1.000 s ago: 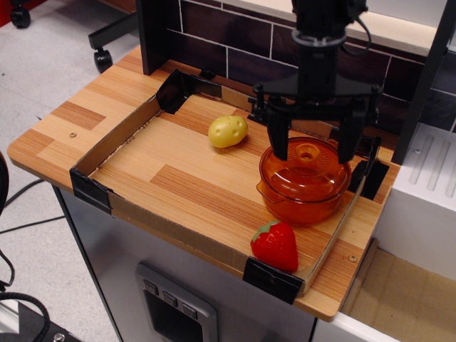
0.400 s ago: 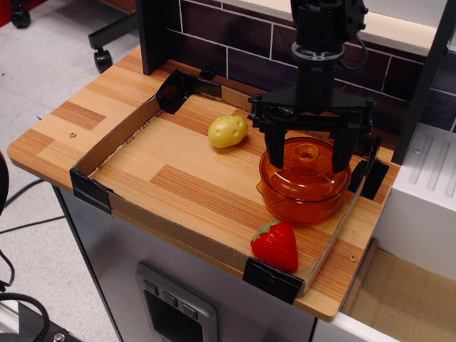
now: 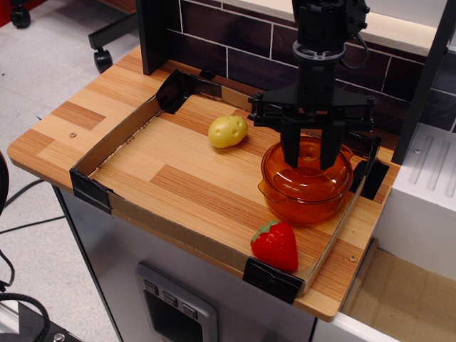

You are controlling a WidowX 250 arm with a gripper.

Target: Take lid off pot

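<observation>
**Tool closing on the lid knob, lid not yet lifted**

Nearest you, at the front right corner of the bench [image 3: 142, 146], a strawberry [image 3: 275, 245] sits against the cardboard rim [image 3: 107, 142], just in front of the pot [image 3: 306, 191]. The pot stands by the right edge, toward the back right corner, and the lid [image 3: 308, 162] is seated on it, so the task has not been done. Behind and to the left, a potato [image 3: 228, 131] lies well apart from the pot.

The tool [image 3: 308, 158] hangs straight over the lid with its fingers [image 3: 291, 151] drawn in on either side of the small knob at the centre. They look clenched on the knob or very nearly so; you cannot tell from this view whether both pads are touching it.

To do this step well, make sure the knob is gripped squarely on both sides, then lift straight up. A slanted pull could drag the pot toward the strawberry or tip it. Clear the pot's edge fully before you move sideways.

Against the picture from a second ago, the fingers then stood wide, inside the lid's edge; now they have narrowed to the knob. Pot, strawberry and potato have not moved.
</observation>
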